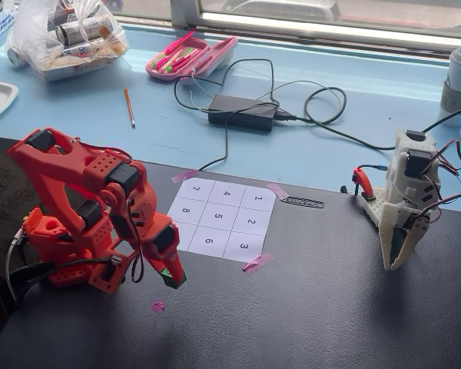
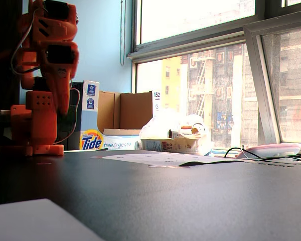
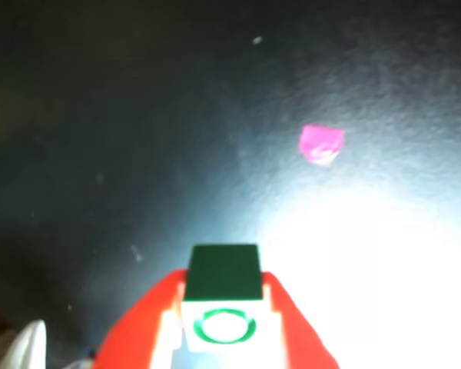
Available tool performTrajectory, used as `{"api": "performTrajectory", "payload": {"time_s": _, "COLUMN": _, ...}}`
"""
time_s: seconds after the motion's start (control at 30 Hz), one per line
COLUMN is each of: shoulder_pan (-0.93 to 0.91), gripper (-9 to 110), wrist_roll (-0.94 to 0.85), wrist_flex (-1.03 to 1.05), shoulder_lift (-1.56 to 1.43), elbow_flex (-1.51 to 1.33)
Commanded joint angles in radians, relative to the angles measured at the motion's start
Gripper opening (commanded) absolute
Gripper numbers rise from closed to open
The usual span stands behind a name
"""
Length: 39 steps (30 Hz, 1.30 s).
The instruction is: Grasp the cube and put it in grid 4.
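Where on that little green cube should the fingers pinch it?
On two opposite flat side faces, as now: in the wrist view the cube sits between the red gripper fingers, ring-marked face toward the camera. Flat parallel sides suit a squeeze; coming from above over the black table looks easiest.

cube: mostly hidden by fingers | grid 4: digit readable

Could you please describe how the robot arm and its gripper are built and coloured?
The arm is bright red-orange printed plastic with perforated panels, black servo blocks at the joints and thin black cables looping along it. The gripper has two tapered red fingers.
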<state>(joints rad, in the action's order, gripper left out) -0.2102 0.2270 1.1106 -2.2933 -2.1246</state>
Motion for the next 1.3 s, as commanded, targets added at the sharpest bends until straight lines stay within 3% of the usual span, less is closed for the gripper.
{"api": "performTrajectory", "payload": {"time_s": 0.0, "shoulder_pan": 0.081, "gripper": 0, "wrist_roll": -0.061, "wrist_flex": 0.060, "shoulder_lift": 0.049, "elbow_flex": 0.189}}
{"api": "performTrajectory", "payload": {"time_s": 0.5, "shoulder_pan": 0.650, "gripper": 0, "wrist_roll": -0.172, "wrist_flex": 0.305, "shoulder_lift": 0.486, "elbow_flex": 0.850}}
{"api": "performTrajectory", "payload": {"time_s": 0.77, "shoulder_pan": 0.822, "gripper": 0, "wrist_roll": -0.146, "wrist_flex": 0.382, "shoulder_lift": 0.825, "elbow_flex": 1.223}}
{"api": "performTrajectory", "payload": {"time_s": 1.27, "shoulder_pan": 1.048, "gripper": 0, "wrist_roll": -0.110, "wrist_flex": 0.359, "shoulder_lift": 1.150, "elbow_flex": 1.355}}
